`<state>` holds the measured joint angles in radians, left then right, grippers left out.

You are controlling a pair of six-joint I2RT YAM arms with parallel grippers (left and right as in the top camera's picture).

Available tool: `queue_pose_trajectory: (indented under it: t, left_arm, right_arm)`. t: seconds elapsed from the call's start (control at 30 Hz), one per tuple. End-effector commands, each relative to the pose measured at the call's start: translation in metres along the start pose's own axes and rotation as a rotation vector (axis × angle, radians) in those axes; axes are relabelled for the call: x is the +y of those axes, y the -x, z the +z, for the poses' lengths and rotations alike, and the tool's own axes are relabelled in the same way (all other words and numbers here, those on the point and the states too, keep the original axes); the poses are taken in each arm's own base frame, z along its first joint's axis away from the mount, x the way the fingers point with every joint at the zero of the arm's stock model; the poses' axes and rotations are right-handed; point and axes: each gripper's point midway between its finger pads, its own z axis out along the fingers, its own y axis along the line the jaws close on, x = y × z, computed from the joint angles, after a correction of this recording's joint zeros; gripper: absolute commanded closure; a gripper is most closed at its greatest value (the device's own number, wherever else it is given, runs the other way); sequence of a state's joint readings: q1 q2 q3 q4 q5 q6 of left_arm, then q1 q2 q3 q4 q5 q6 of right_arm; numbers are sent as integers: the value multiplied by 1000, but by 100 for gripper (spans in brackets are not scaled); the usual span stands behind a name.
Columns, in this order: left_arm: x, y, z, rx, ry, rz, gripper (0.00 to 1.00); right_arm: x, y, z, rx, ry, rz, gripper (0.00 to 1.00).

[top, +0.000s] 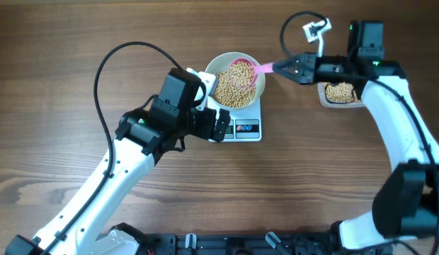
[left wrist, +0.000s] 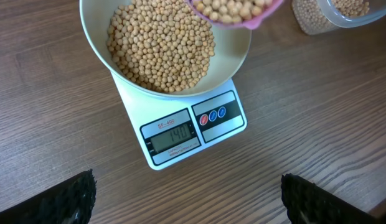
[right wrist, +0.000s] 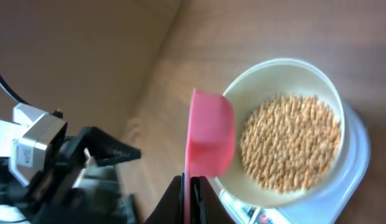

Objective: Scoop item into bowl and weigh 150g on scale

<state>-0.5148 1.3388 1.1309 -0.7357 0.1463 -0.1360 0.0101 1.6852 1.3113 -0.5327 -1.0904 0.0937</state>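
The white bowl point(top: 218, 65) stands on the white scale point(top: 246, 129), well filled with tan beans point(top: 232, 88). My right gripper point(top: 280, 68) is shut on the handle of a pink scoop point(top: 244, 73), held over the bowl's right side with beans in it. In the right wrist view the scoop point(right wrist: 208, 134) is tilted on edge above the bowl's rim point(right wrist: 274, 67), its handle pinched in that gripper point(right wrist: 190, 186). My left gripper point(left wrist: 187, 190) hangs open and empty just in front of the scale point(left wrist: 227, 134), whose display point(left wrist: 173, 134) appears to read 140.
A clear plastic tub point(top: 341, 93) with more beans sits to the right of the scale, under my right arm. My left arm point(top: 134, 142) reaches in from the lower left, its black cable looping above it.
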Motion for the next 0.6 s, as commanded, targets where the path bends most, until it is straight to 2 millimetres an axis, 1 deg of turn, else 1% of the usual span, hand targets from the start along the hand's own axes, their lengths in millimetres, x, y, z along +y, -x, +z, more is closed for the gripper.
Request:
queue_pose_trajectory:
  t: [0.0, 0.1, 0.2, 0.4, 0.57]
  left_arm:
    - [2, 7, -4, -23, 6, -9, 0]
    - [2, 7, -4, -23, 6, -9, 0]
    - [2, 7, -4, -23, 6, -9, 0]
    - [2, 7, -4, -23, 6, -9, 0]
    - [1, 7, -4, -23, 5, -9, 0]
  right_arm:
    - [15, 16, 5, -42, -134, -126, 96]
    - [12, 17, 12, -48, -234, -165, 96]
    - [15, 14, 20, -28, -251, -238, 96]
    - [-1, 14, 30, -11, -431, -334, 96]
    - [3, 13, 43, 12, -495, -472, 96]
